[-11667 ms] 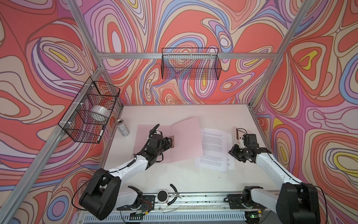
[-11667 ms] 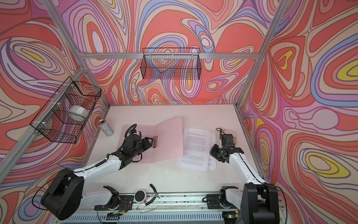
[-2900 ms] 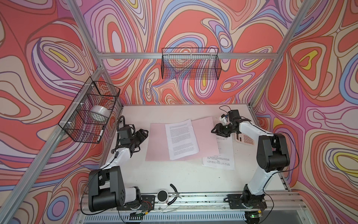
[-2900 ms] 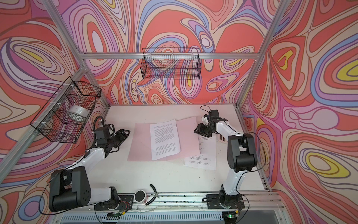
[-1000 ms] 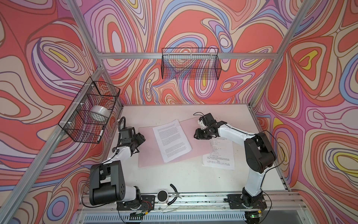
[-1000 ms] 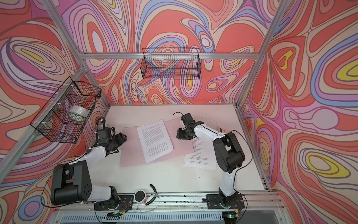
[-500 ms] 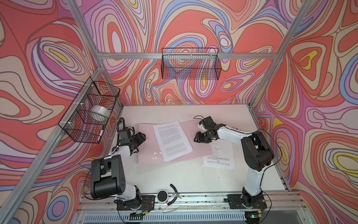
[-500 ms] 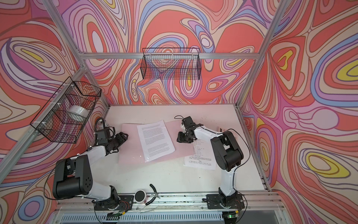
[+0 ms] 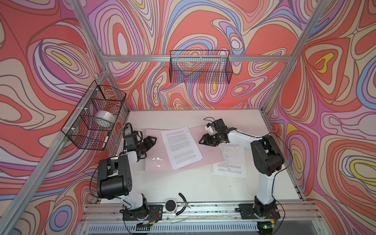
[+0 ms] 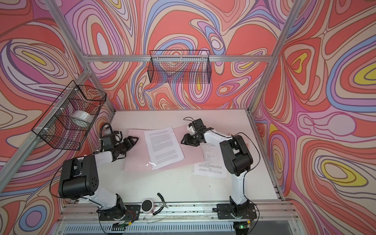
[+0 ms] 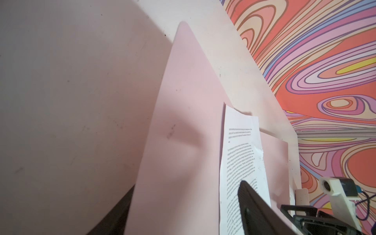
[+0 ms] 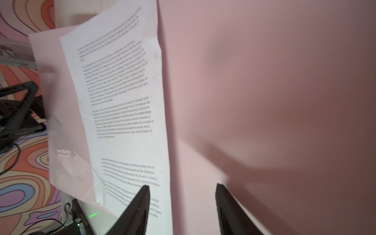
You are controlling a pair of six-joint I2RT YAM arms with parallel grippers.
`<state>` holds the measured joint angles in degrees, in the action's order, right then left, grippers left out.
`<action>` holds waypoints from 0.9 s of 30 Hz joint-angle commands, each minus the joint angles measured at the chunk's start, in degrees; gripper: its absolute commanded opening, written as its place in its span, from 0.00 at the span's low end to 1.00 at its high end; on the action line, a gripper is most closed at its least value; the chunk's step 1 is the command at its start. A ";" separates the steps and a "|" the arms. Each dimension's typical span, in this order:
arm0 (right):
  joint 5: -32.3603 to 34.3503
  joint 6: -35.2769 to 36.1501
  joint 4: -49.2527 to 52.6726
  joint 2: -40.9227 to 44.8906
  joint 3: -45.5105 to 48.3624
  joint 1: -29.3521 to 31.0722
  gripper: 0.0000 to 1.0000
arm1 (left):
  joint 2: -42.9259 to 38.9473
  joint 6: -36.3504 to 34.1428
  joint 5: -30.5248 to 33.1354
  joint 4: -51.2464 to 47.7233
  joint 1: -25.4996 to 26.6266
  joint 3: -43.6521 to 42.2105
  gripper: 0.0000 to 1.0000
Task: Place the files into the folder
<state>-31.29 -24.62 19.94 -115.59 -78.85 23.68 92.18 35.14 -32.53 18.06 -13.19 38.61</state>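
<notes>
The pale pink folder (image 9: 154, 160) (image 10: 134, 162) lies open and flat mid-table. One printed white file (image 9: 181, 146) (image 10: 162, 146) rests on it, a little askew. Another file (image 9: 230, 164) (image 10: 210, 165) lies at the folder's right edge, partly under the right arm. My left gripper (image 9: 151, 140) (image 10: 135, 140) is open at the folder's left edge. In the left wrist view the pink leaf (image 11: 183, 122) passes between the fingers of the left gripper (image 11: 187, 185). My right gripper (image 9: 201, 141) (image 12: 182, 191) is open and empty, low over the right leaf (image 12: 264, 81) beside the file (image 12: 122, 91).
A wire basket holding a white tape roll (image 9: 104, 119) hangs on the left wall. Another wire basket (image 9: 200, 69) hangs on the back wall. A metal can (image 9: 127, 130) stands behind the left arm. A round puck (image 9: 171, 205) and black pliers (image 9: 184, 203) lie on the front rail.
The right gripper's jaws have spread a little wider over the right leaf. The left gripper has drawn back to the folder's left edge. One file has moved onto the folder; the other has stayed put.
</notes>
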 commanded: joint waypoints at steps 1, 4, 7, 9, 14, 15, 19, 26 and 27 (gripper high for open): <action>-5.81 -0.27 -2.53 -5.14 -6.19 -0.31 0.56 | 2.54 -0.75 -3.30 3.21 -0.58 2.20 0.73; -6.68 0.00 -0.87 -9.80 -12.40 -0.39 0.55 | 4.75 -0.66 -5.57 3.86 -0.61 3.51 0.73; -6.91 0.63 1.15 -13.69 -18.03 -0.47 0.55 | 5.61 -0.56 -7.22 4.77 -0.63 3.93 0.73; -7.96 0.82 2.30 -16.15 -21.16 -0.39 0.55 | 5.81 -0.49 -7.60 4.97 -0.61 3.97 0.74; -11.26 1.12 4.99 -20.47 -26.63 -0.40 0.53 | 6.43 -0.30 -8.28 5.14 -0.79 4.28 0.73; -11.57 1.06 5.51 -21.05 -27.37 -0.39 0.53 | 6.43 -0.30 -8.28 5.18 -0.83 4.28 0.73; -13.92 0.55 5.67 -22.90 -28.40 -0.23 0.52 | 6.74 0.17 -8.52 5.72 -0.90 4.19 0.73; -16.84 -0.53 3.33 -23.74 -27.76 0.80 0.49 | 7.49 0.97 -9.36 7.06 -0.94 4.11 0.73; -17.15 -0.87 2.98 -23.89 -27.85 0.94 0.49 | 7.49 0.93 -9.39 7.07 -0.87 4.10 0.73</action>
<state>-45.98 -24.82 24.18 -138.47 -106.15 23.83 98.96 35.79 -40.69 23.00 -13.67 41.65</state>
